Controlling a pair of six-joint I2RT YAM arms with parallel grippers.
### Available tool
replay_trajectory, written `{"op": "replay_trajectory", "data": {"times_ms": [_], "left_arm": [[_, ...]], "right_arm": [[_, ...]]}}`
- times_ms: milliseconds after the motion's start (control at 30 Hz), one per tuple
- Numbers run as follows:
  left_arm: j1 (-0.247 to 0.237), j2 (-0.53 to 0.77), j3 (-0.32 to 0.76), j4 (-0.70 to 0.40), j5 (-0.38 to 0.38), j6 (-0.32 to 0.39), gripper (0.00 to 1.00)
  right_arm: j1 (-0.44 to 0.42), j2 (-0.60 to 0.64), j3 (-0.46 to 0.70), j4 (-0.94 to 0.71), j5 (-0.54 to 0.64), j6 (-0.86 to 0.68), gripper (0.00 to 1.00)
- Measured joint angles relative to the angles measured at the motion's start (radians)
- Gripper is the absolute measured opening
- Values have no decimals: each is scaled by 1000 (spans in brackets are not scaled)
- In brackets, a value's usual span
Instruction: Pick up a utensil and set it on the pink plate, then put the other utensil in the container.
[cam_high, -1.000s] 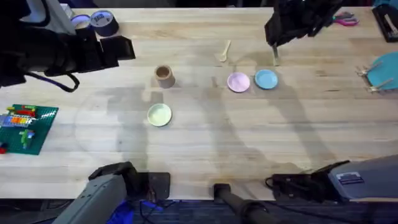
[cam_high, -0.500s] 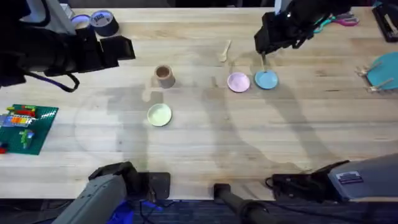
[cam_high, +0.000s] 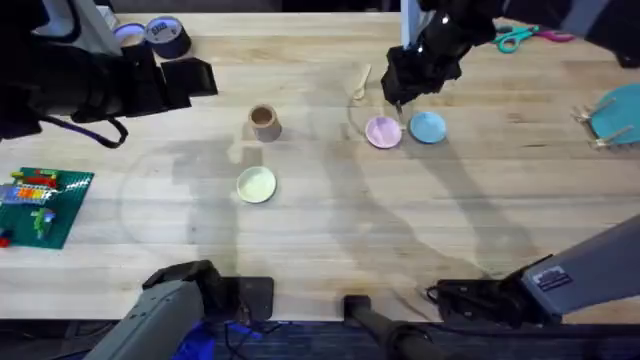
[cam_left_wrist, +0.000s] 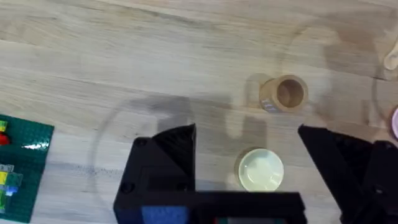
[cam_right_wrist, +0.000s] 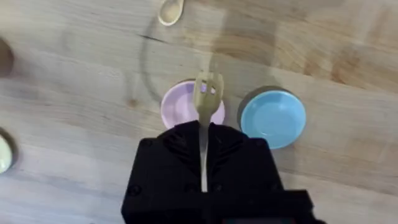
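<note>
Since a moment ago the fork (cam_right_wrist: 204, 99) has travelled leftward with the right gripper (cam_high: 400, 100), from beside the blue plate (cam_high: 428, 127) to above the pink plate (cam_high: 383, 132). The fingers are clamped on its handle, tines projecting forward over the plate, seemingly lined up for release. The spoon (cam_high: 361, 83) lies on the surface beyond, the container (cam_high: 264, 122) farther left. The left gripper (cam_left_wrist: 245, 180) hangs with fingers apart near the tape rolls.

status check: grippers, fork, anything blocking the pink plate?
Right gripper shut on fork, above pink plate. Left gripper open. Plate bare.
</note>
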Motion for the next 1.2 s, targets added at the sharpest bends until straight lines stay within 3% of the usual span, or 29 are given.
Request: {"op": "replay_trajectory", "data": {"times_ms": [400, 1200], "left_arm": [[0, 0, 0, 0, 0, 0, 994], [0, 0, 0, 0, 0, 0, 994]], "right_arm": [[2, 58, -43, 32, 0, 1, 36], [8, 58, -131, 129, -49, 1, 43]]}}
